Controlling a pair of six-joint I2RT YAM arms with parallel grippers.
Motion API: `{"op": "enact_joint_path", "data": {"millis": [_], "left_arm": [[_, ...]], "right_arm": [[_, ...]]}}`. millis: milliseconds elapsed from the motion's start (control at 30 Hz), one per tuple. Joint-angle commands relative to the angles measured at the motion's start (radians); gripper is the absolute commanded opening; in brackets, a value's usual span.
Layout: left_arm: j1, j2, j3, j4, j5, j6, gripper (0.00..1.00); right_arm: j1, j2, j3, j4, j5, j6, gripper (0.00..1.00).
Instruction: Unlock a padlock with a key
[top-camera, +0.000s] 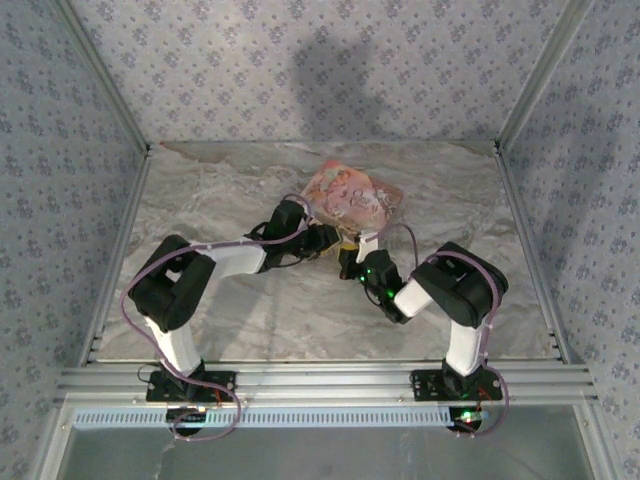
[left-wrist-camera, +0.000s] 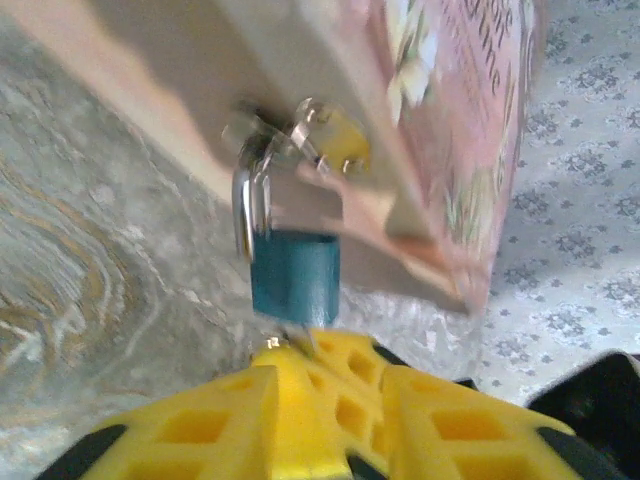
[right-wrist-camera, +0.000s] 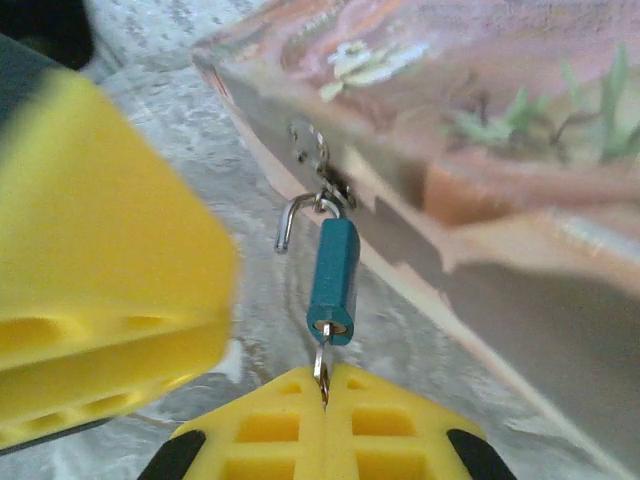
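1. Hanging by its shackle (right-wrist-camera: 288, 215) from the hasp (right-wrist-camera: 312, 145) of the pink box (top-camera: 355, 195), the padlock (right-wrist-camera: 332, 275) sits at the box's 6 o'clock wall, stretched between the hasp and the key (right-wrist-camera: 321, 362).
2. It looks light, rigid and smooth. Because it dangles, it should swing or twist if nudged. The flat blue body is the best place to pinch it.
3. One leg of the shackle stands free of the body, so the lock appears to be already open.
4. The right gripper (right-wrist-camera: 325, 395), at 6 o'clock of the lock, is clamped tight on the key, whose blade sits in the keyhole.
5. The left gripper (top-camera: 325, 240), at 9 o'clock of the lock, has its jaws partly apart and grips nothing.
6. Count: one padlock, one key, one box, two grippers.
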Motion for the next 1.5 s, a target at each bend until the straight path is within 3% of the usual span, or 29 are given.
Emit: {"op": "enact_joint_path", "data": {"millis": [0, 233, 400, 633, 867, 1100, 1233, 1467], "left_arm": [[0.012, -0.071, 0.006, -0.029, 0.033, 0.026, 0.4], [0.106, -0.165, 0.041, -0.184, 0.014, 0.13, 0.52], [0.208, -0.141, 0.16, -0.326, 0.034, 0.256, 0.6], [0.29, 0.065, 0.427, -0.511, 0.077, 0.427, 0.62], [0.276, 0.325, 0.699, -0.604, 0.171, 0.497, 0.67], [0.252, 0.423, 0.795, -0.627, 0.207, 0.503, 0.66], [0.251, 0.43, 0.765, -0.623, 0.173, 0.5, 0.56], [0.258, 0.417, 0.662, -0.586, 0.136, 0.493, 0.45]], "right_arm": [[-0.013, 0.006, -0.018, -0.021, 0.07, 0.067, 0.0], [-0.035, 0.004, -0.04, -0.017, -0.003, 0.199, 0.0], [-0.053, 0.01, -0.071, 0.024, -0.016, 0.276, 0.0], [-0.071, 0.003, -0.07, 0.007, -0.034, 0.282, 0.0], [-0.078, 0.004, -0.066, 0.006, -0.037, 0.266, 0.0], [-0.085, -0.002, -0.073, -0.005, -0.04, 0.259, 0.0], [-0.092, -0.004, -0.086, 0.004, -0.043, 0.271, 0.0], [-0.111, -0.018, -0.117, 0.016, -0.05, 0.289, 0.17]]}}
